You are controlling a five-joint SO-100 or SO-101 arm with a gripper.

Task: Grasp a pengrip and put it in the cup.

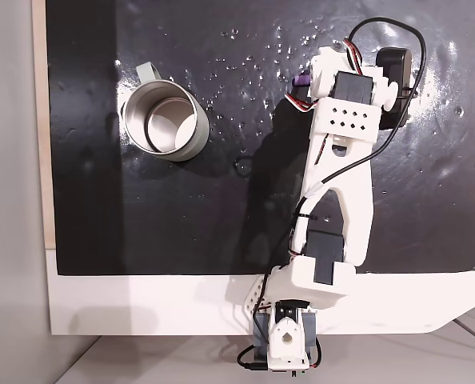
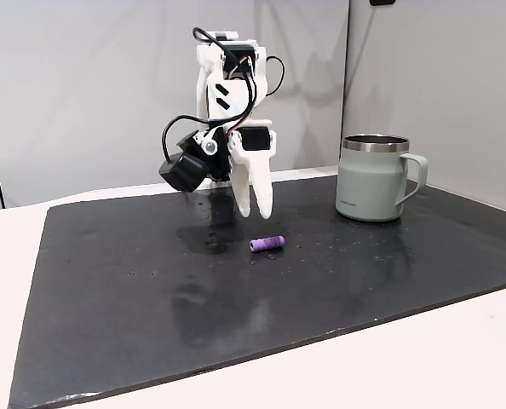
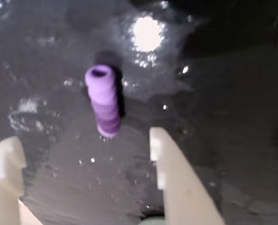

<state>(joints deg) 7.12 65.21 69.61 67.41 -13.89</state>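
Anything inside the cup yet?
Nothing visible: the cup shows only its pale bare bottom from above, though its near wall hides a sliver. The pengrip lies on the black mat, before the open hand.

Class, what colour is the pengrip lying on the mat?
Purple pengrip, clearest in the wrist view.

Lighting was bright and even on my fixed views. The wrist view was blurry, with white glare (image 3: 147, 32) on the wet-looking mat (image 3: 232, 117).

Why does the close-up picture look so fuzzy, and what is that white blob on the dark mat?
In the wrist view the pengrip and gripper fingers are soft from blur; the white blob is lamp glare on the glossy mat. Both fixed views are sharper.
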